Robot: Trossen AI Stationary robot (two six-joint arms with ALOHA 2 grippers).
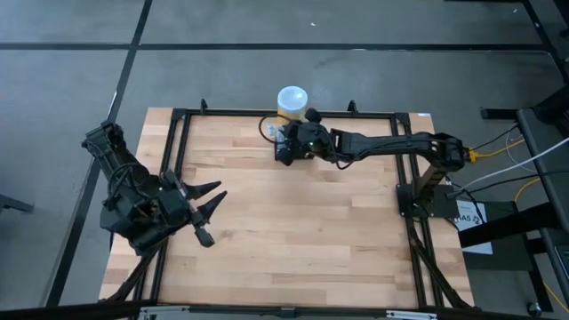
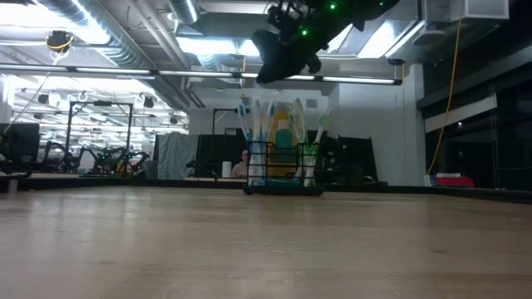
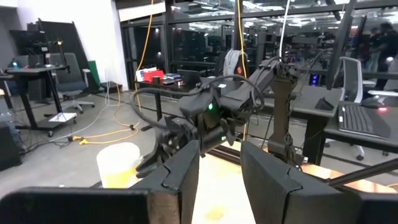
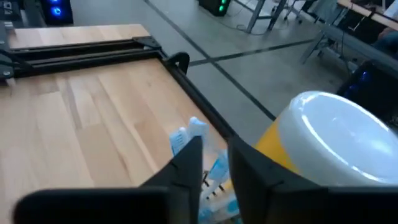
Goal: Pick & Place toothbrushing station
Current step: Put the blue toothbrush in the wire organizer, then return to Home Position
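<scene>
Your small black wire-mesh toothbrushing station (image 2: 283, 170) stands at the wooden table's (image 1: 293, 231) far edge, just beside the yellow cylinder with a white round top (image 1: 292, 100). Your right gripper (image 1: 286, 151) hovers above the station, jaws narrowly parted and empty. Your left gripper (image 1: 206, 213) waits well apart, released.

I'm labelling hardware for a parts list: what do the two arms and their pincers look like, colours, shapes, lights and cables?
Both arms are dark, nearly black, jointed segments. The left pincer has two flat, angular tapering fingers. The right pincer sits on a bulky black wrist showing small green lights in the low view. Yellow and white cables run by the right arm's base. No markings are legible on the arms or pincers themselves.
</scene>
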